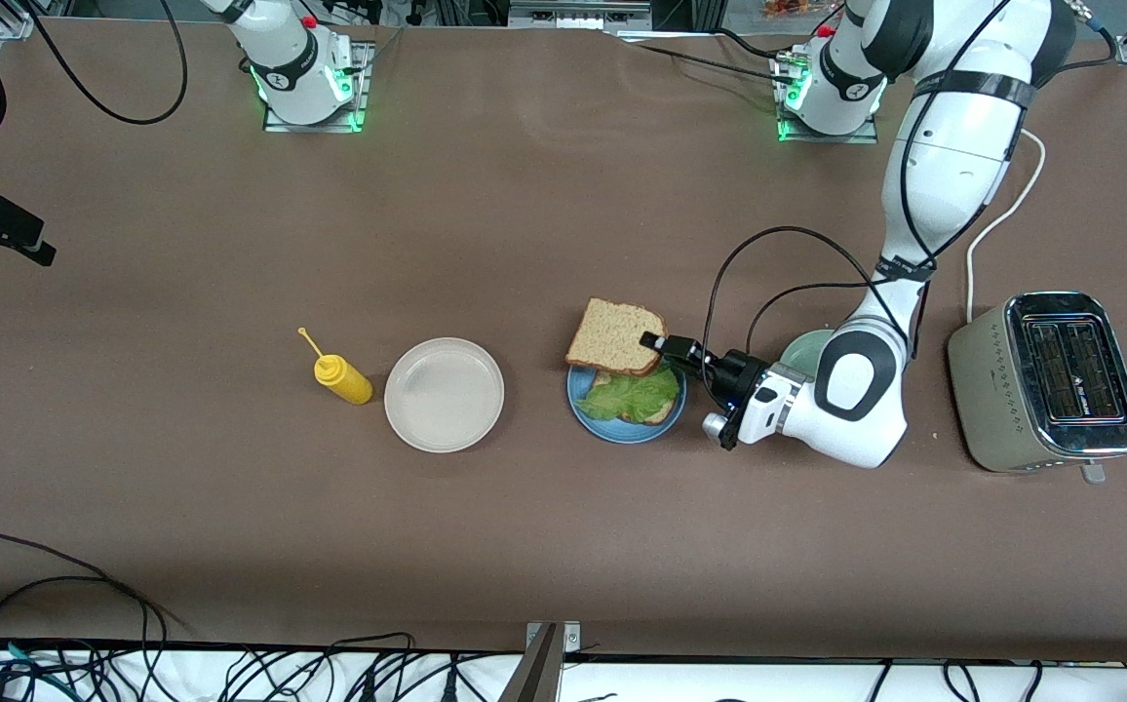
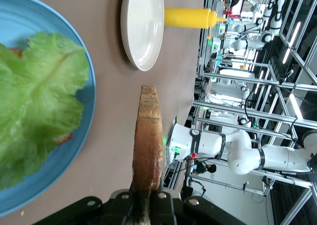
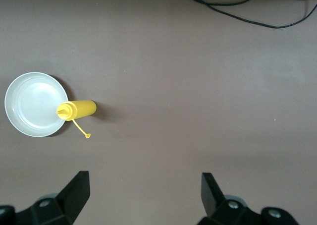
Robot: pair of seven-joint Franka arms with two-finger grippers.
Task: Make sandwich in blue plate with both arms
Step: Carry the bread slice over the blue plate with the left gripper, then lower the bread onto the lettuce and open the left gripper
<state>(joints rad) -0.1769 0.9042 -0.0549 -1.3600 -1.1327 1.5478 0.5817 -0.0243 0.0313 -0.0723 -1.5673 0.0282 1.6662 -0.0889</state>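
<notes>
Front view: the left hand (image 1: pixel 654 342) pinches a bread slice (image 1: pixel 614 336) over the blue plate (image 1: pixel 626 428), where lettuce (image 1: pixel 634 394) lies on another slice.

Left wrist view: the clamped slice is seen edge-on beside the lettuce.

Right wrist view: the right hand (image 3: pixel 143 191), fingers spread, hovers above the bench (image 3: pixel 198 76), holding nothing, with the yellow squeeze bottle (image 3: pixel 77 109) and the cream-white plate (image 3: pixel 29 103) below.

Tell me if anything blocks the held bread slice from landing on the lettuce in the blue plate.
Nothing visible does. The left pincer is shut on the bread slice, held over the blue plate. Below it lies only the lettuce on the bottom slice. The right arm waits, its pincer open.
</notes>
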